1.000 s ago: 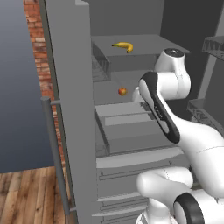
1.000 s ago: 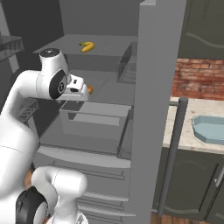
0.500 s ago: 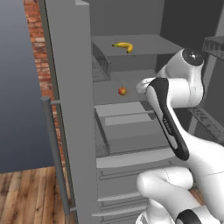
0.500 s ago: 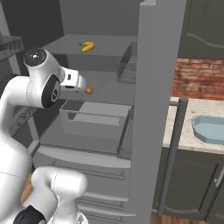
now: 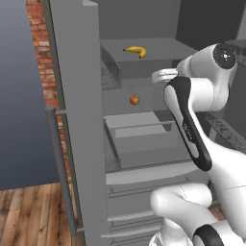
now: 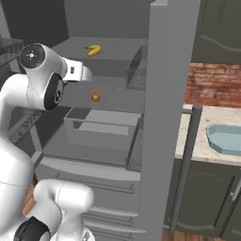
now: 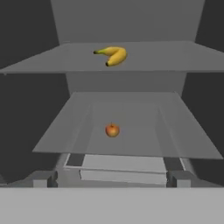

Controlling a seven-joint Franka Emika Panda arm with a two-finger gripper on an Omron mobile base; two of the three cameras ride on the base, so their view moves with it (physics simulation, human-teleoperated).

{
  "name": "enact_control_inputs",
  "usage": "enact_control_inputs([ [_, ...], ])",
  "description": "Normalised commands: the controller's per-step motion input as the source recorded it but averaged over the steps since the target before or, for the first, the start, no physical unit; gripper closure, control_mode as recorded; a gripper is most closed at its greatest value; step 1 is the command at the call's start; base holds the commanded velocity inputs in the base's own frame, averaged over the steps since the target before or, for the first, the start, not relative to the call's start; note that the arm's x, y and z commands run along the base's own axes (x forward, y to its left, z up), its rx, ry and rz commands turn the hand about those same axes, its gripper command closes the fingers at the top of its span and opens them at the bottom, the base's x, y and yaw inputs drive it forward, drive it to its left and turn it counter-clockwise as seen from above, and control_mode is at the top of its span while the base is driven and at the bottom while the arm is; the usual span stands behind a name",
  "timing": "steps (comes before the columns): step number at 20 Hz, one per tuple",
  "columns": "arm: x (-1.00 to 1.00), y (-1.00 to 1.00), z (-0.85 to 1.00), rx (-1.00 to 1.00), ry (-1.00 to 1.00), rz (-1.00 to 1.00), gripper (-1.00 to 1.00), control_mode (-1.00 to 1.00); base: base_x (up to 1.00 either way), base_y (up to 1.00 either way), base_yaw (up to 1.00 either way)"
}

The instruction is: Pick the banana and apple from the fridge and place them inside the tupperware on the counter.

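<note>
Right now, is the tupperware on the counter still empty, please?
Empty as far as visible: the tupperware shows bare blue; banana and apple sit on fridge shelves.

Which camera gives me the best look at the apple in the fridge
The hand view: the apple sits near the middle, facing the camera, unblocked on its grey shelf under the banana. In the left base view and the right base view it is just a small orange dot seen from the side.
</note>
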Motion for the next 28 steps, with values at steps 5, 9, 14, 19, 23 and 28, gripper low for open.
enact_control_inputs([
  [5,0.37,0.03,0.41,0.02,-0.01,0.00,-1.00,-1.00,0.00,0.00,0.00],
  [9,0.44,0.00,0.34,0.00,0.00,0.00,-1.00,-1.00,0.00,0.00,0.00],
  [14,0.48,0.00,0.05,0.00,0.03,0.00,-1.00,-1.00,0.00,0.00,0.00],
  [19,0.66,0.01,0.00,0.00,0.04,0.00,-1.00,-1.00,0.00,0.00,0.00],
  [23,0.68,0.07,0.00,0.00,0.02,0.00,-1.00,-1.00,0.00,0.00,0.00],
  [28,0.67,0.06,0.00,0.00,0.02,0.00,-1.00,-1.00,0.00,0.00,0.00],
])
